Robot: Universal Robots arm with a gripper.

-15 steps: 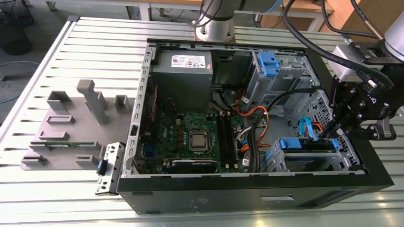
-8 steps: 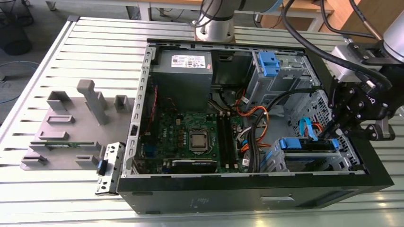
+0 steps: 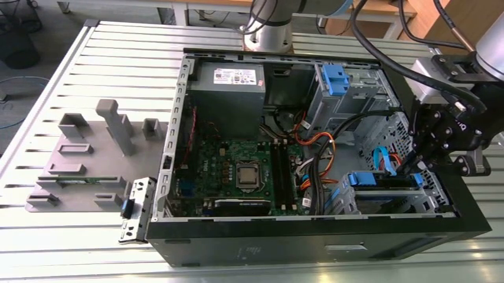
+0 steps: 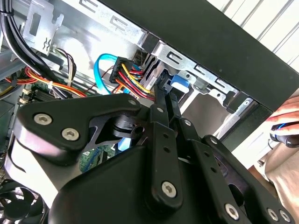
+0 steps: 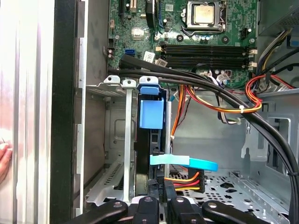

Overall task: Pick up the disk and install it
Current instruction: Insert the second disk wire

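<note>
An open black computer case [image 3: 315,236] lies on its side on the slatted aluminium desk [image 3: 118,59]. Toward the exterior view's left of it sits a grey plastic fixture plate with upright blocks [image 3: 87,159]. Inside the case, the green motherboard [image 3: 244,171] occupies the middle, with the grey power-supply box [image 3: 228,82] behind it. The silver hard drive in its blue plastic carrier [image 3: 382,180] stands in the drive cage at the exterior view's right, directly below the black gripper [image 3: 429,162].

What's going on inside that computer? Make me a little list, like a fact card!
place: open computer case on a slatted metal table
robot part: gripper at the drive bay on the exterior view's right
disk: blue-framed disk standing on edge in the bay
gripper and disk: jaws closed thin, tips at the disk's end
nearby: motherboard, coloured cables, a person's hand
</note>
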